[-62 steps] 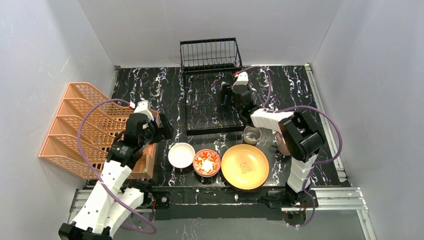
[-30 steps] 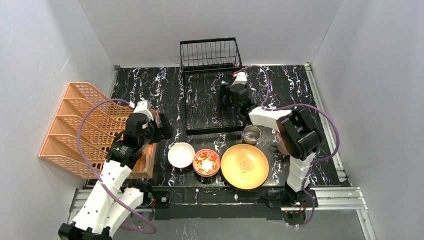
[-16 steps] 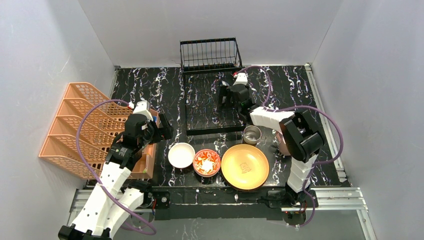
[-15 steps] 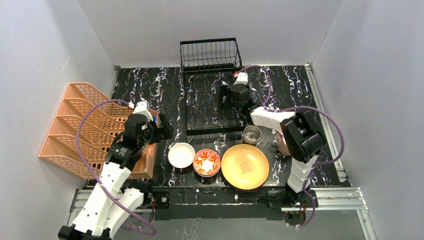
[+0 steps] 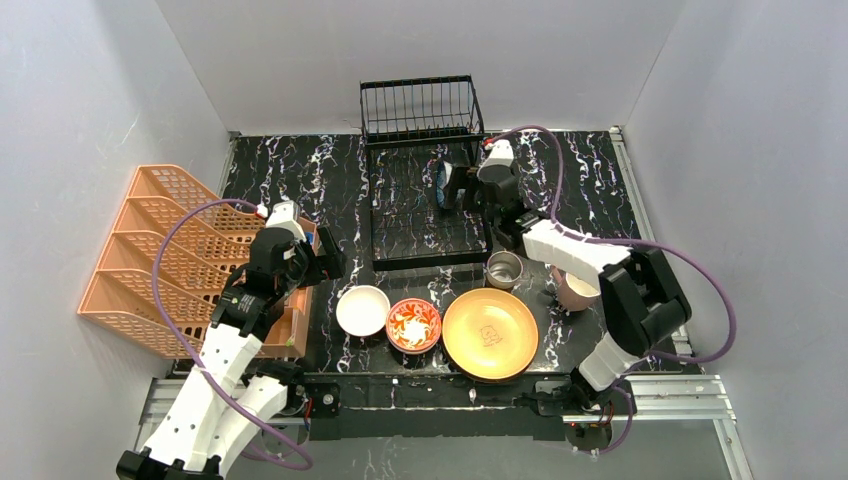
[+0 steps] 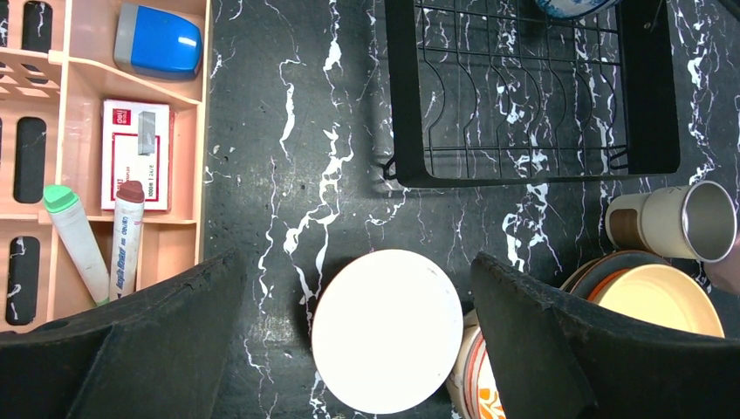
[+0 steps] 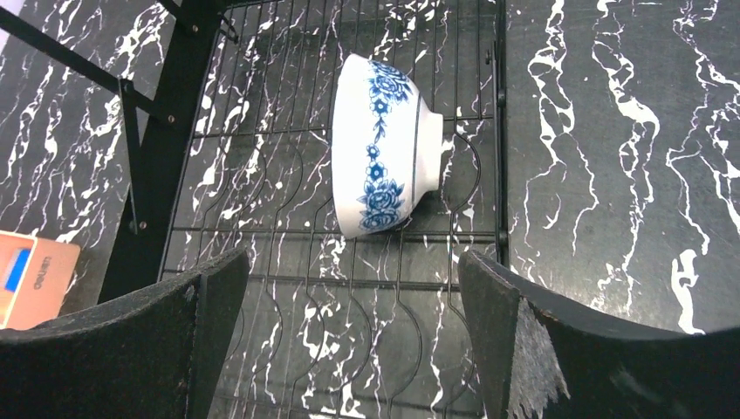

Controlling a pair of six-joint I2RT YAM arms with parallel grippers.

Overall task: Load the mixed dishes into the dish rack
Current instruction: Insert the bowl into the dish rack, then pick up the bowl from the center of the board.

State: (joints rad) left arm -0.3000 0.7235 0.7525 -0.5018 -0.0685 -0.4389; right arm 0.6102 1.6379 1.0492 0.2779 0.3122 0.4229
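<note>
Grey walls [image 5: 420, 40] surround the black veined table [image 5: 290, 170] and dish rack [image 5: 415, 200].

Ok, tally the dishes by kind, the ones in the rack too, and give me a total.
Bowls: 3, white bowl, red floral bowl, blue-patterned bowl lying in the dish rack
Plates: 1 for sure, the yellow plate; rims under it hint at more
Cups: 2, steel cup, pink mug
Total: 6 at least
</note>
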